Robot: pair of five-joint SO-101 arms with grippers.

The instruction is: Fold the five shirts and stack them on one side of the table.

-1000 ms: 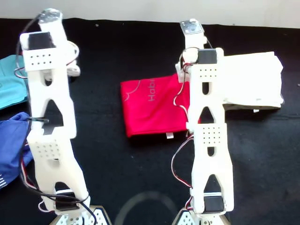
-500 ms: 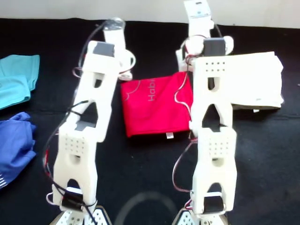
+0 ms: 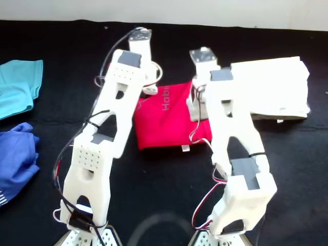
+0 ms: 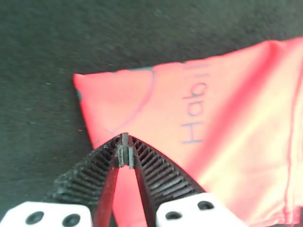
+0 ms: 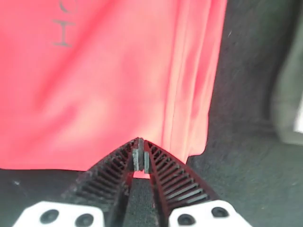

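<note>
Left hand point(image 4: 124, 153) and right hand point(image 5: 139, 161) are closed tip to tip over the red shirt point(image 3: 164, 128); grey lettering point(image 4: 191, 113) is printed on it, with a white label point(image 3: 185, 149) at its edge.

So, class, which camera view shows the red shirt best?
The high view: the folded red shirt lies there almost whole on the black table, with the left arm and right arm over its side edges. The left wrist view gives one corner and some print; the right wrist view gives a layered edge.
</note>
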